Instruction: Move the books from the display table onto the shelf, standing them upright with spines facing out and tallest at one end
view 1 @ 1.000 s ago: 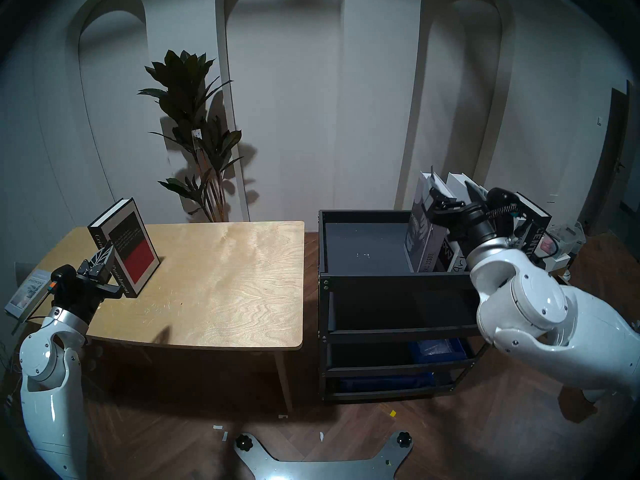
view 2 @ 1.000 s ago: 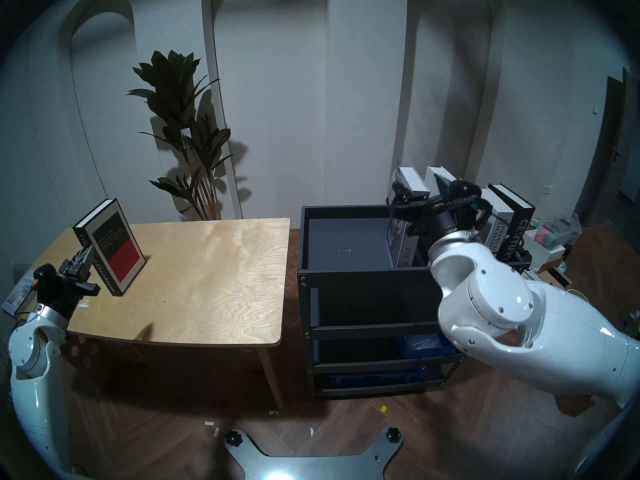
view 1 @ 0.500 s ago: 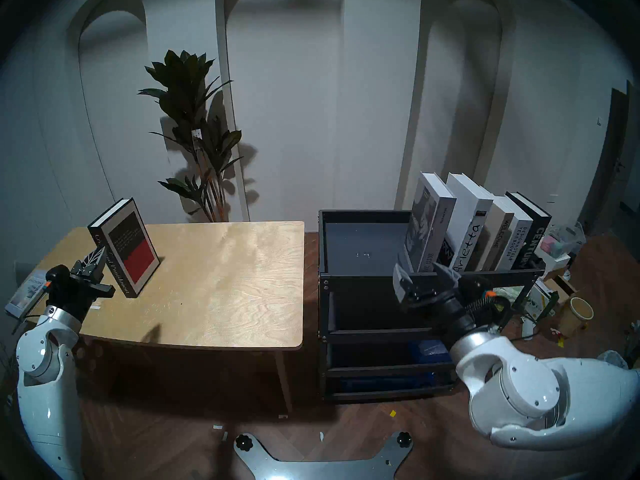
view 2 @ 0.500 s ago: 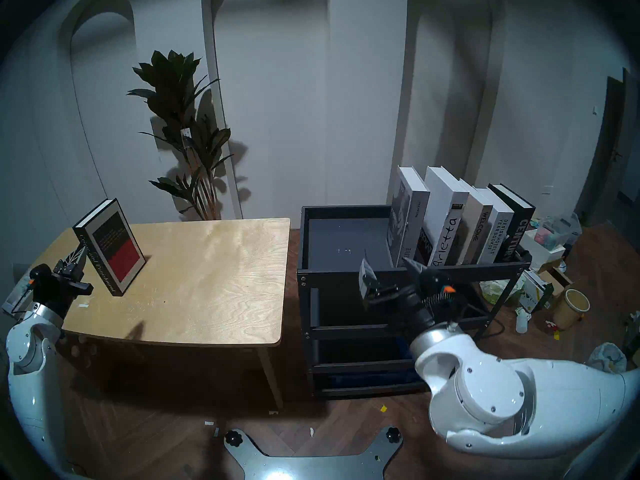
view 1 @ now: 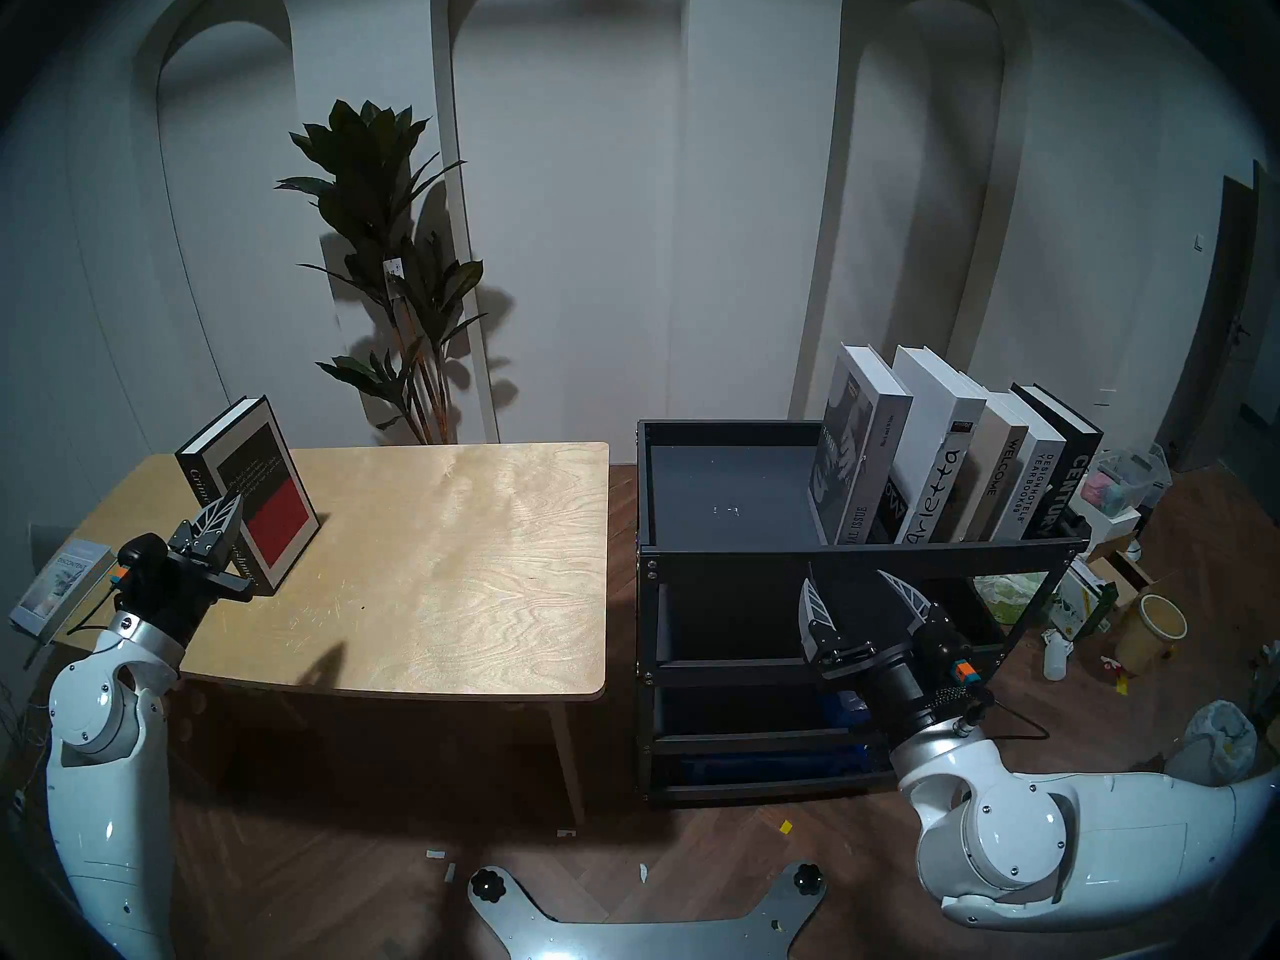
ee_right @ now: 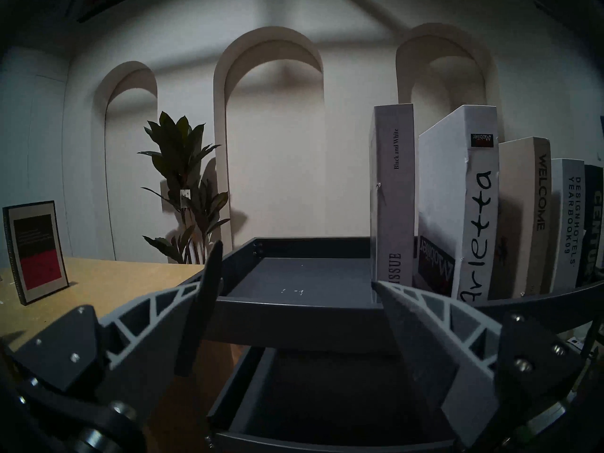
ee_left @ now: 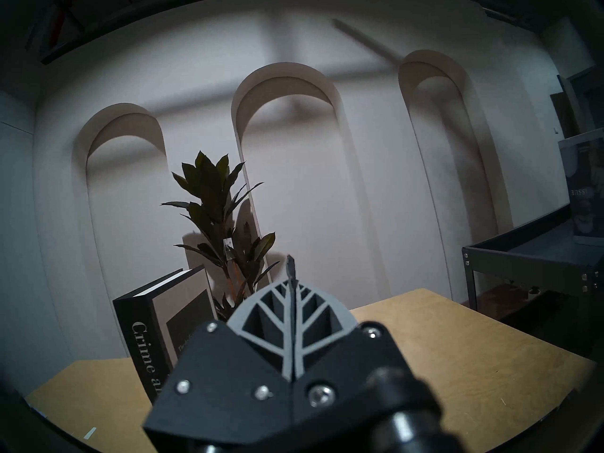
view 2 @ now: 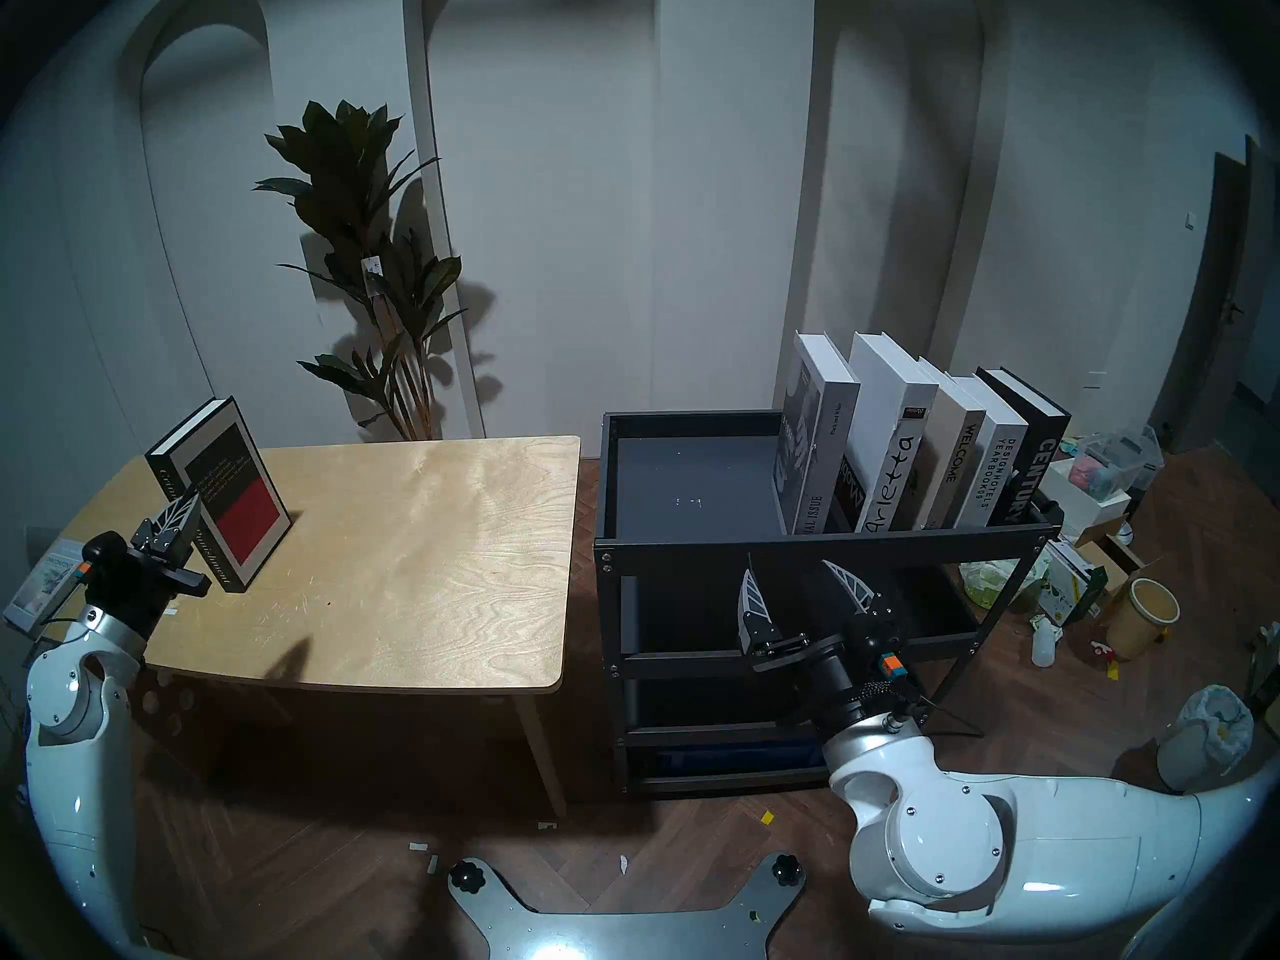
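Black boards and a thick white page block make the Crime and Punishment hardcover (view 1: 253,491) look heavy and stiff from the head's left eye; it stands upright and slightly turned on the far left of the plywood surface (view 1: 443,564), spine toward the robot. The left hand (view 1: 220,516) hovers just in front of that spine, its fingers clenched together on nothing. On the black metal shelf (view 1: 859,553), 5 hardcovers already stand spines out at the right end of the top tray: Special Issue (view 1: 855,453), Arietta (view 1: 931,446), Welcome (view 1: 997,467), Designhotels Yearbook (view 1: 1035,484) and Century (view 1: 1070,477). The right hand (view 1: 862,591) sits low in front of the shelf's second tier, spread wide and empty.

The head's right eye shows the same layout, with the thin Discontent book (view 2: 48,581) lying off the surface's left end.

From the left wrist, the closed fingers (ee_left: 291,331) point past the book's spine (ee_left: 143,341); whether they touch it I cannot tell.

From the right wrist, the splayed fingers (ee_right: 425,328) frame the tray rim, clear of the row.

My judgement: a smooth cover will slip under a light pinch, so the hand should open wide and clamp both covers across the book's thickness, near the spine and around mid-height, to keep it from swinging.
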